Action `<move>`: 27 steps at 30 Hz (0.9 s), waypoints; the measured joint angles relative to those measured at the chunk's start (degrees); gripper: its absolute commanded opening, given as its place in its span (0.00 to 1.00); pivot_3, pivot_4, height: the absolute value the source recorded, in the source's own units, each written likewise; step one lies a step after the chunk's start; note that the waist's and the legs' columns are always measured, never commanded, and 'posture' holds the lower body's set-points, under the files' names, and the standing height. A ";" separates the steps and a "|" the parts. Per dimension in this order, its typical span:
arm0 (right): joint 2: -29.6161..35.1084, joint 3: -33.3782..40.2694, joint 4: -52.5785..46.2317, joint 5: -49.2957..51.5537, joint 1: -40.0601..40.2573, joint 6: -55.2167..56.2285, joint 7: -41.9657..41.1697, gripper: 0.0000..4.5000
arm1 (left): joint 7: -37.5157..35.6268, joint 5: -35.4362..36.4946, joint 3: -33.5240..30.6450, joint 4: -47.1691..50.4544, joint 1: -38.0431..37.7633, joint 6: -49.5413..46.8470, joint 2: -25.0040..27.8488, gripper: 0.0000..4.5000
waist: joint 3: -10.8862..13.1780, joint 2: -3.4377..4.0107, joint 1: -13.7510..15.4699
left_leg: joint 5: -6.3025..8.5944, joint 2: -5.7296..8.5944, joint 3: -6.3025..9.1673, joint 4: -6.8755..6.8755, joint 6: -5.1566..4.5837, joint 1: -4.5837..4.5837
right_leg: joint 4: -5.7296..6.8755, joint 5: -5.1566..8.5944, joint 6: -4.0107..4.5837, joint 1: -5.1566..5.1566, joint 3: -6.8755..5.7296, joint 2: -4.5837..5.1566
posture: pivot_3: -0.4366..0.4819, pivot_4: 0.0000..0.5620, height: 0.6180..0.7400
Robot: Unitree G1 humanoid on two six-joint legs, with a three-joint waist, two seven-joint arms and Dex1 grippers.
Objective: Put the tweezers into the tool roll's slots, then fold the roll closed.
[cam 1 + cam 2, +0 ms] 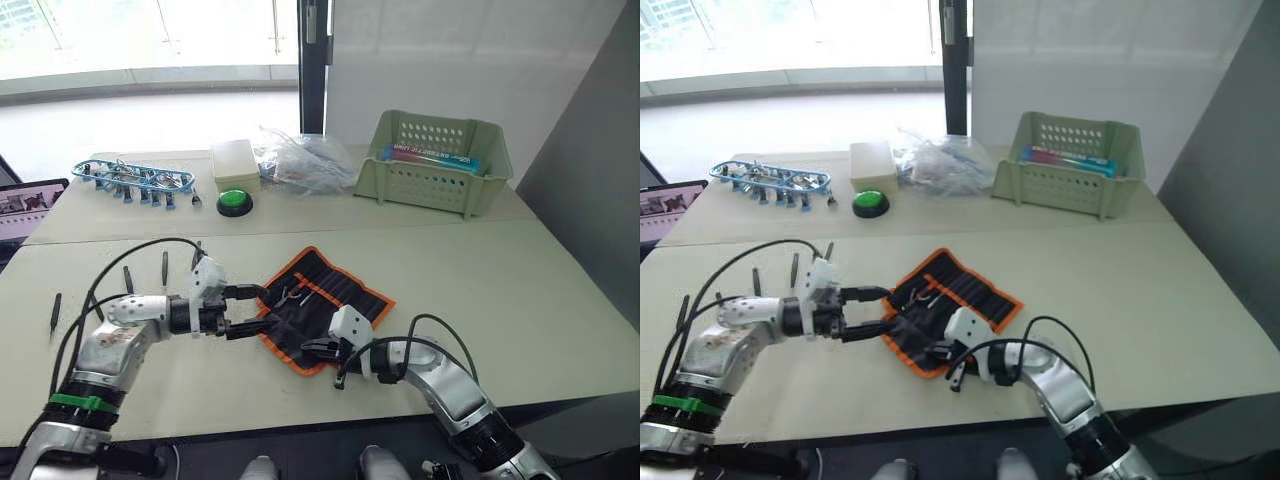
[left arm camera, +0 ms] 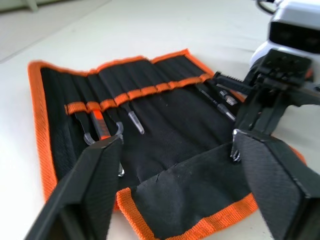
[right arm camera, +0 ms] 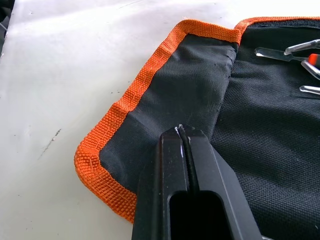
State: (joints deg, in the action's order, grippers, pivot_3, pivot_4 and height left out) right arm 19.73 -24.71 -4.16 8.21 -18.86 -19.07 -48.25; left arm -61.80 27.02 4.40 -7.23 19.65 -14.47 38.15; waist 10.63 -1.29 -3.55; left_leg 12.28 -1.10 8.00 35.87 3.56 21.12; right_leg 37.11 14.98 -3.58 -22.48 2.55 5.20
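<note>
The tool roll [image 1: 322, 300] lies open in the middle of the table, black with orange trim. Its slots [image 2: 150, 75] face up, crossed by an orange stripe [image 2: 145, 91]. Silver-tipped tools and an orange-handled one [image 2: 100, 125] sit in some slots. Several loose black tweezers [image 1: 128, 278] lie on the table to the left of the roll. My left gripper [image 1: 258, 308] is open at the roll's left edge, its fingers either side of a folded-up flap [image 2: 190, 185]. My right gripper [image 3: 181, 131] is shut, its tips over the black fabric by the roll's front corner.
At the back stand a pale green basket [image 1: 435, 185], a clear plastic bag [image 1: 305, 165], a white box [image 1: 236, 160], a green button [image 1: 234, 202] and a blue-framed rack of small tools [image 1: 135, 180]. A laptop [image 1: 30, 205] sits at the far left edge.
</note>
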 measured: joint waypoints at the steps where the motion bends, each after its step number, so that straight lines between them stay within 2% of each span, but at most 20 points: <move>1: 0.09 0.04 -0.08 -0.15 0.00 -0.02 -0.07 0.00 | 2.02 -0.46 -0.30 -0.01 -0.24 -0.46 -1.34 0.49 | 0.00 0.00 0.12 | 0.00 0.01 0.00 0.01 0.00 0.00 | 0.00 0.00 0.00 0.00 0.00 0.01 | 0.48 0.27 0.97; 6: 0.15 -0.11 -0.49 -0.32 -0.01 -0.37 -0.43 0.00 | 7.39 -5.32 -0.33 0.12 -3.06 0.67 -4.15 0.11 | -0.01 -0.01 0.04 | 0.00 0.02 -0.01 -0.02 0.01 -0.01 | -0.04 0.00 0.00 0.01 0.01 0.02 | 0.48 0.27 0.97; 8: 0.71 -0.14 -1.04 -0.31 -0.13 -1.04 -1.18 0.00 | 9.11 -7.72 0.28 0.10 -4.50 3.03 -5.45 0.01 | -0.02 -0.03 0.34 | 0.01 0.02 0.00 -0.02 0.01 0.01 | -0.06 0.00 0.00 0.01 0.00 0.02 | 0.48 0.27 0.97; 12: 0.69 -1.30 -1.59 -0.01 -1.47 -3.18 -3.35 0.00 | 10.34 -11.65 1.69 0.11 -5.88 7.24 -5.57 0.01 | -0.04 0.00 0.72 | 0.01 0.03 -0.02 -0.02 0.01 -0.04 | -0.08 0.00 -0.01 0.08 0.01 0.04 | 0.48 0.27 0.97; 17: -2.83 0.27 0.16 2.45 -6.15 -6.50 -4.13 0.00 | 11.14 -13.92 2.02 -0.46 -6.40 10.58 -5.59 0.01 | -0.05 0.03 0.65 | 0.00 0.02 -0.02 -0.02 0.01 -0.09 | -0.04 -0.01 0.01 0.08 0.01 0.03 | 0.48 0.27 0.97; 20: -5.22 1.25 5.81 2.53 -11.48 -5.77 -4.04 0.00 | 11.11 -14.99 2.18 -0.65 -6.54 12.29 -5.52 0.01 | -0.06 0.05 0.67 | 0.00 0.03 -0.02 -0.02 0.01 -0.10 | -0.04 -0.01 0.01 0.09 0.01 0.03 | 0.48 0.27 0.97; 27: -9.39 0.40 20.71 -1.24 -16.82 -0.37 -3.64 0.00 | 10.51 -16.82 2.73 -4.89 -4.00 18.31 -5.02 0.01 | -0.07 0.09 0.86 | 0.00 0.03 -0.02 -0.03 0.01 -0.12 | -0.01 -0.03 0.03 0.08 0.00 0.02 | 0.48 0.27 0.97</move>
State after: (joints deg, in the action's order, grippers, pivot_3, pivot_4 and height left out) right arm 10.34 -24.31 16.55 6.97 -35.68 -19.44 -51.89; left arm -51.28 10.20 7.13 -12.12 15.65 3.84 33.13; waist 10.56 -1.20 -2.69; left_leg 12.28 -1.07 7.98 35.85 3.57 21.00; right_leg 37.09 14.95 -3.55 -22.39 2.56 5.22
